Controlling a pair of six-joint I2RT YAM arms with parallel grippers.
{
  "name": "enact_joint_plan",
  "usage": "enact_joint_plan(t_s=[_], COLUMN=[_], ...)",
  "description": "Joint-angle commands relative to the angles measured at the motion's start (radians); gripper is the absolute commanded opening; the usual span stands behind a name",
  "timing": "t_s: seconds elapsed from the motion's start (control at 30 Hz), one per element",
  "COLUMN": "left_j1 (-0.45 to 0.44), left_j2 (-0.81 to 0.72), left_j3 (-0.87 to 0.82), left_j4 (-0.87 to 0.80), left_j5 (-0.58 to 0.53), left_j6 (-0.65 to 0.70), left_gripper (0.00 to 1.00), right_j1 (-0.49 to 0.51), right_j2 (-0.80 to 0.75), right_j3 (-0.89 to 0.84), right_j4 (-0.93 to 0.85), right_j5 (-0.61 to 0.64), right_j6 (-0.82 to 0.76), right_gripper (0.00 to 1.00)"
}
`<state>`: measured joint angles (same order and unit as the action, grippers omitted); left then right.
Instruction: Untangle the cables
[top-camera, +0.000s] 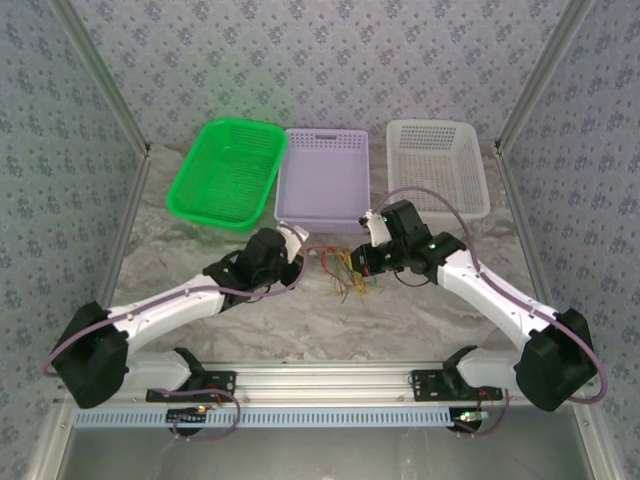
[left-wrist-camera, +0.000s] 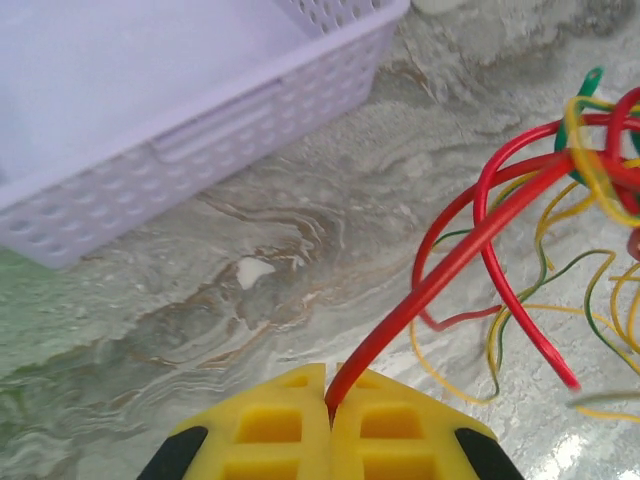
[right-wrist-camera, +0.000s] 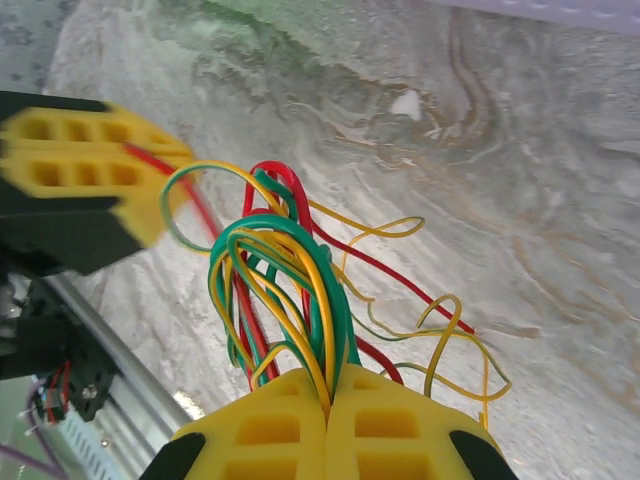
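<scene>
Two grippers meet over the middle of the marbled bench (top-camera: 320, 330), each reaching in from its own side of the near edge. The left gripper (left-wrist-camera: 328, 400) is clenched, its yellow fingers (left-wrist-camera: 270, 425) pressed together on one red cable (left-wrist-camera: 450, 270), which runs up and away from the fingertips into the knot. The right gripper (right-wrist-camera: 328, 395) is clenched too, pinching a bunch of green, yellow and red loops that arch up out of its jaws. The cables (top-camera: 345, 272) form one tangle between the two grippers, near the centre of the bench, with thin yellow and green strands trailing loose on the surface. From the right wrist, the left gripper (right-wrist-camera: 90, 175) shows just beside the bundle (right-wrist-camera: 290, 290), the red strand leading to it. Along the far edge stand three baskets in a row: a green basket (top-camera: 190, 180) toward the left corner, tilted, a lilac basket (top-camera: 322, 180) in the middle, nearest the tangle, and a white basket (top-camera: 437, 165) toward the right corner.
</scene>
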<state>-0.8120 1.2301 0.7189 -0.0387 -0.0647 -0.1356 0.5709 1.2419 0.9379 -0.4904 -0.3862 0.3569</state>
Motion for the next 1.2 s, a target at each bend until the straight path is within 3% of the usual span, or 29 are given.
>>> enact_joint_plan(t_s=[0.0,0.27,0.5,0.97,1.17], left_j1=[0.001,0.051,0.077,0.114,0.114], left_j2=[-0.076,-0.134,-0.218,-0.299,-0.280], left_j3=[-0.008,0.009,-0.003,0.001,0.002], left_j4=[-0.068,-0.219,-0.306,-0.407,-0.432], left_j5=[-0.112,-0.175,-0.203,-0.198,-0.190], left_j6=[-0.030,-0.085,-0.136,-0.210,-0.236], left_gripper=[0.00,0.00,0.00,0.00,0.00], right_j1=[-0.005,-0.016,-0.094,-0.187,-0.245], right_j2=[-0.032,-0.093,-0.145,-0.081,-0.025], right_j3=[0.053,0.066,0.060,0.017,-0.055], right_j4=[-0.081,-0.106,-0.179,-0.213,-0.159], right_j5=[0.125,0.281,0.402,0.496,0.480], right_j6=[-0.038,-0.015,0.056,0.107,0.130], right_gripper=[0.00,0.00,0.00,0.00,0.00])
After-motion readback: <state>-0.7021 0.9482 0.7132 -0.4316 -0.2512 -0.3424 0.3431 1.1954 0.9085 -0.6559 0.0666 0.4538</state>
